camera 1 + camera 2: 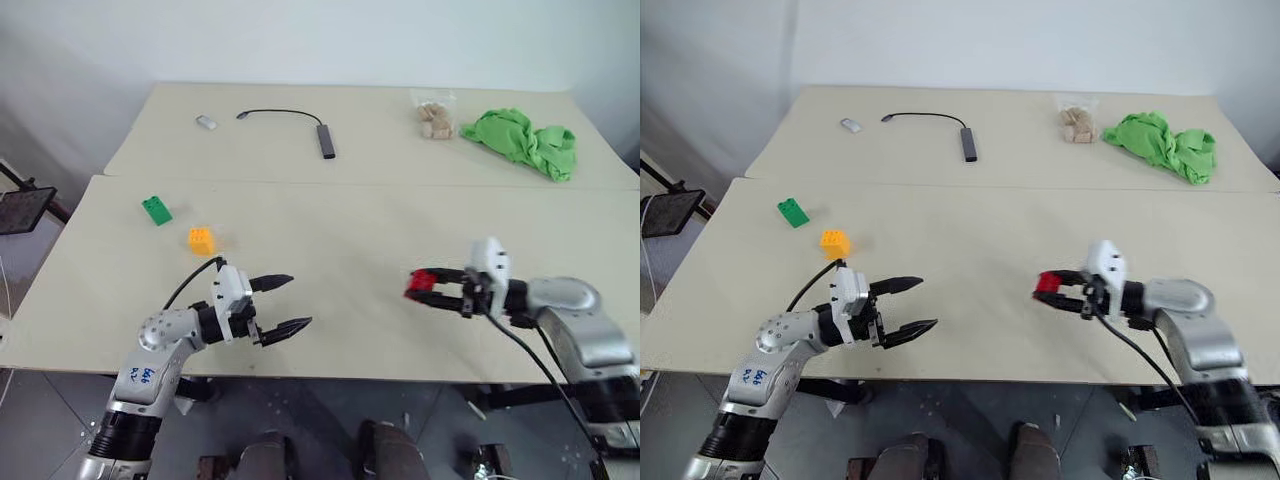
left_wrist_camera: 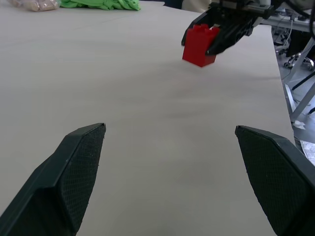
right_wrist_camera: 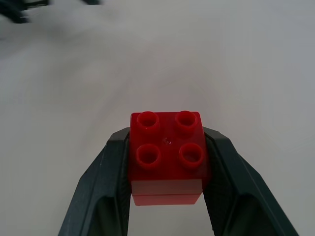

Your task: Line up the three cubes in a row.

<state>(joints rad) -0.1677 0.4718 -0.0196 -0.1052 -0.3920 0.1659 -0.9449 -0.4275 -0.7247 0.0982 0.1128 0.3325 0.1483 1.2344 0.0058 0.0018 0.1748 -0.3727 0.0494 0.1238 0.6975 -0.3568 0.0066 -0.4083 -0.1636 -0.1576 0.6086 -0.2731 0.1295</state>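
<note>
My right gripper (image 1: 424, 288) is shut on the red cube (image 1: 420, 283), holding it just above the near table at the right; the right wrist view has the studded red cube (image 3: 167, 155) clamped between both fingers (image 3: 106, 187). The green cube (image 1: 156, 210) and the yellow-orange cube (image 1: 201, 240) rest on the near table's left part, a short way apart. My left gripper (image 1: 287, 304) stands open and empty near the front edge, below and right of the yellow-orange cube. From the left wrist view the red cube (image 2: 199, 44) shows ahead in the other gripper.
On the far table lie a black cable with an adapter (image 1: 325, 140), a small grey object (image 1: 207, 122), a clear bag of beige wooden pieces (image 1: 435, 118) and a crumpled green cloth (image 1: 522, 142). A seam (image 1: 360, 183) separates the two tables.
</note>
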